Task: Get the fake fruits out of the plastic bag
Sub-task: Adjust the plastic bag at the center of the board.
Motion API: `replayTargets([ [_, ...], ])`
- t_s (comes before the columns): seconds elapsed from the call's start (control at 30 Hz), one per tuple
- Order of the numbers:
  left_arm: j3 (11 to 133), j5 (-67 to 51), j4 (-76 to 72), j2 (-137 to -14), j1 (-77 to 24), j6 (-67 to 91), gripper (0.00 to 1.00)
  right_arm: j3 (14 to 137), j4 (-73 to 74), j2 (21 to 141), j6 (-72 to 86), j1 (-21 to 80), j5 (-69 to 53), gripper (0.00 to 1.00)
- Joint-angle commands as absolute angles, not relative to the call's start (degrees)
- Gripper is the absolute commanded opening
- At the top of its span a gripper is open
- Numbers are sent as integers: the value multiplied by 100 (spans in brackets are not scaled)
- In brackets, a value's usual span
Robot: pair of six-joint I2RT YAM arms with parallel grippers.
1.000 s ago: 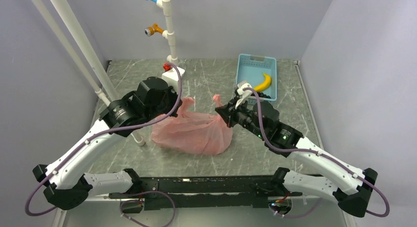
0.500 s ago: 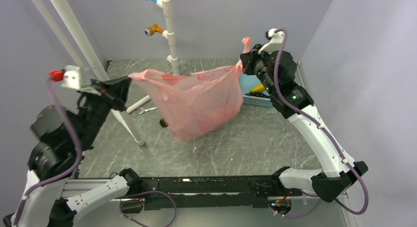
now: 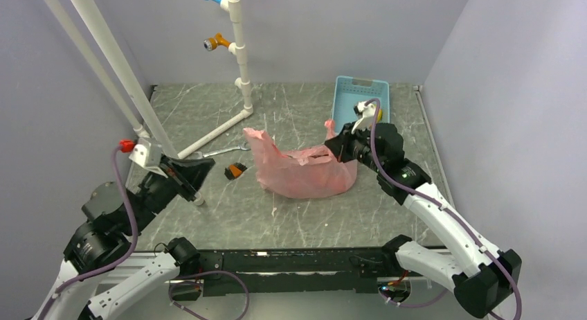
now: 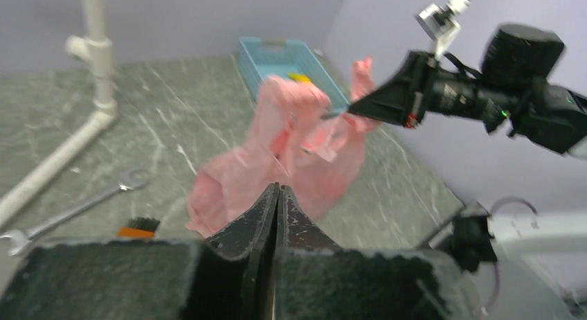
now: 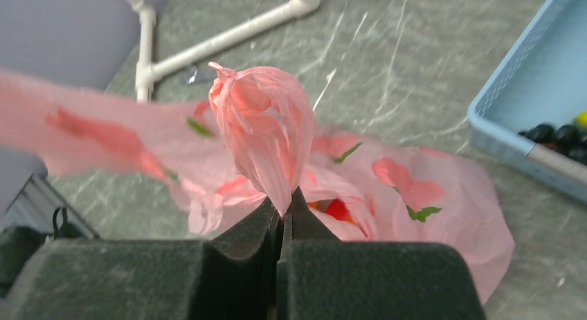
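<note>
The right hand (image 5: 284,208) pinches a handle of the plastic bag (image 3: 304,174), which slumps near the middle of the counter. The left hand (image 4: 277,194) is pressed together on nothing, well apart from the bag. The fake fruits (image 5: 338,209) show red inside it; none looks out yet.

- thin translucent pink plastic bag (image 3: 304,178): red fruit prints, green leaves
- light-blue rectangular plastic basket (image 3: 360,80)
- grey-green stone-look tabletop (image 3: 297,112): white veining
</note>
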State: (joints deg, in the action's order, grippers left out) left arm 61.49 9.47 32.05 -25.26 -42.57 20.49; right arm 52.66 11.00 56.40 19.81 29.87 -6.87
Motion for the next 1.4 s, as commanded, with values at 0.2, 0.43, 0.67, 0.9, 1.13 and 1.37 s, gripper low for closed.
replayTargets([
  [0.2, 7182, -828, 4168, -3954, -4239, 2119, 75, 5178, 1906, 4737, 1799, 2981, -586, 45],
  [0.43, 7111, 772, 4080, -4740, -4243, 2757, 99, 5949, 3003, 4730, 1488, 2988, 117, 99],
  [0.67, 7970, 1131, 4298, -5874, -4243, 3803, 99, 6625, 3505, 5074, 2229, 2984, 554, 99],
  [0.9, 8343, 1323, 3891, -6721, -4249, 3604, 100, 6921, 3378, 5566, 2502, 3557, 1146, 99],
  [1.13, 8233, 1049, 3649, -6873, -4239, 2742, 58, 7292, 3495, 5693, 2145, 4898, 2488, 99],
  [1.37, 6418, 243, 2516, -5454, -4244, 2742, 6, 6717, 2356, 4923, 1505, 5108, -320, 82],
])
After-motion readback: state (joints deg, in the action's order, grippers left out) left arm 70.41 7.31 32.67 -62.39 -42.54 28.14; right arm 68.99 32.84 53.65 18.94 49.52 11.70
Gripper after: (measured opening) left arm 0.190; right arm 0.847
